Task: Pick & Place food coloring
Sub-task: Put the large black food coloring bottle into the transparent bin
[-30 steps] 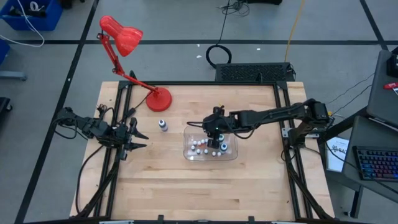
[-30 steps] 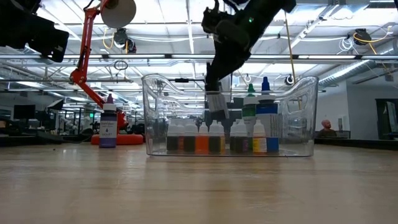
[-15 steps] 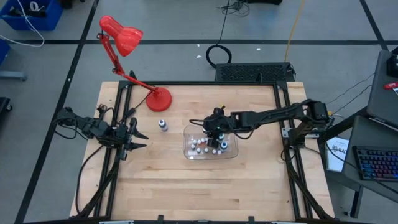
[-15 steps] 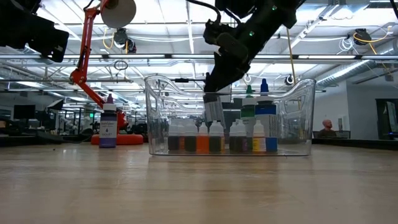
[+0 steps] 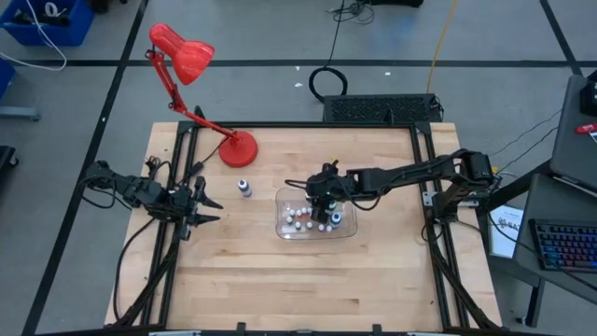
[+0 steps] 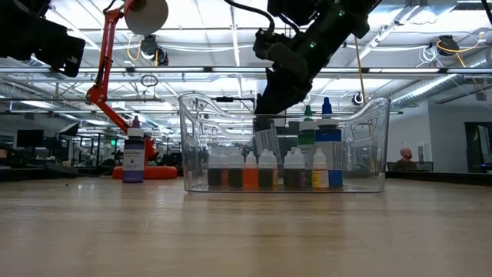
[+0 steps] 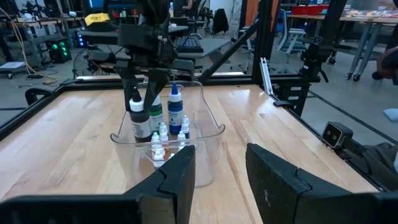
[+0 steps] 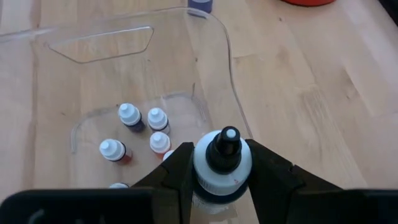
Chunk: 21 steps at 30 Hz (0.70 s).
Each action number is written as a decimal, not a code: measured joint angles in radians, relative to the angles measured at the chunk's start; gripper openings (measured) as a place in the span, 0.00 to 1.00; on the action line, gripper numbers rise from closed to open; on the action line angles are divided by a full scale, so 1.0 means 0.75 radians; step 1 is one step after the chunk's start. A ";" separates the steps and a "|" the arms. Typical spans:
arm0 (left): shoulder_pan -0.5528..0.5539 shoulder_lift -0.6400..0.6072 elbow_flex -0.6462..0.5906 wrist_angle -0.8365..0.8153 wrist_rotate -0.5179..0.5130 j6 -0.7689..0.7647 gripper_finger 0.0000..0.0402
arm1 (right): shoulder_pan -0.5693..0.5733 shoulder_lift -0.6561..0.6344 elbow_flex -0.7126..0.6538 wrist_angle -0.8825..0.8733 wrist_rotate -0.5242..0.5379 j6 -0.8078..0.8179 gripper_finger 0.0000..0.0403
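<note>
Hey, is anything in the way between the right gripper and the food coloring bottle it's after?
Nothing visible is: the right gripper holds a dark-capped food coloring bottle between its fingers, inside the clear bin.

The wooden counter [image 5: 298, 271] carries a red lamp [image 5: 239, 148] at its far left, a lone small bottle [image 5: 244, 189] just beside it, and a clear bin [image 5: 282, 229] at mid-counter.

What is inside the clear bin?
The clear bin holds a row of small white-capped bottles, two taller bottles, and the right hand gripping a black-capped bottle. Back bottles are partly covered.
</note>
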 joint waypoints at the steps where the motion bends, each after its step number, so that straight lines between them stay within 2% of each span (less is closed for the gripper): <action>1: 0.000 0.000 0.000 0.000 0.000 0.000 0.36 | 0.000 0.000 0.000 -0.002 -0.001 0.011 0.26; 16: 0.000 0.000 0.000 0.000 0.000 0.000 0.36 | 0.000 0.000 0.000 -0.053 -0.029 0.099 0.26; 21: 0.000 0.000 0.000 0.000 0.000 0.000 0.36 | -0.010 0.006 -0.065 0.029 -0.025 0.100 0.26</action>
